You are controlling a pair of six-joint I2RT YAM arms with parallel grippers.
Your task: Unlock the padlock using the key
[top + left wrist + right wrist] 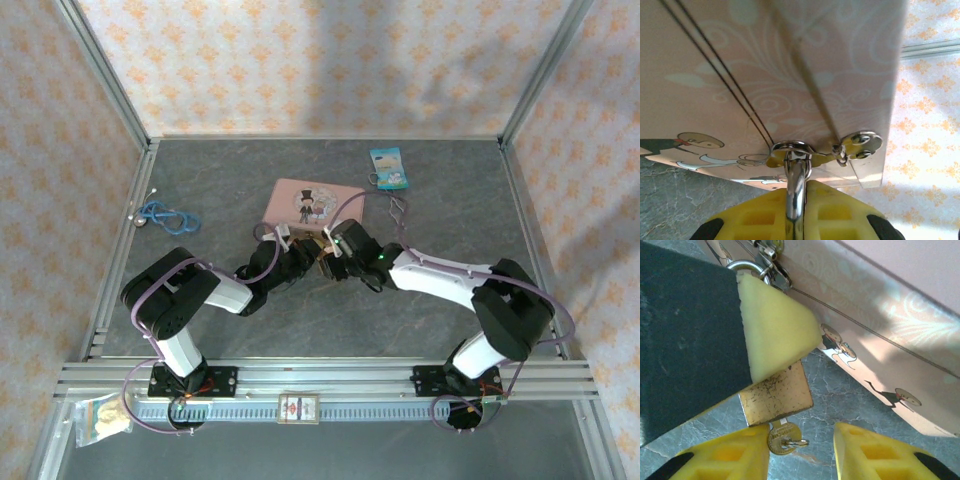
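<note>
right wrist view: key [782,438] in padlock [777,397], left jaws clamping, right jaws wide.

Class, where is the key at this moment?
In the right wrist view the key sits in the underside of the padlock, bottom centre, within the open right gripper and just in front of the pink tin.

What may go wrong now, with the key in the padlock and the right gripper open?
1. The key sits close to one finger of the open right gripper, not centred; closing may push it aside.
2. The left gripper holds the padlock near its top; turning the key may twist the body.
3. The shackle seems hooked to the hasp on the tin, so a pull may drag it.
</note>
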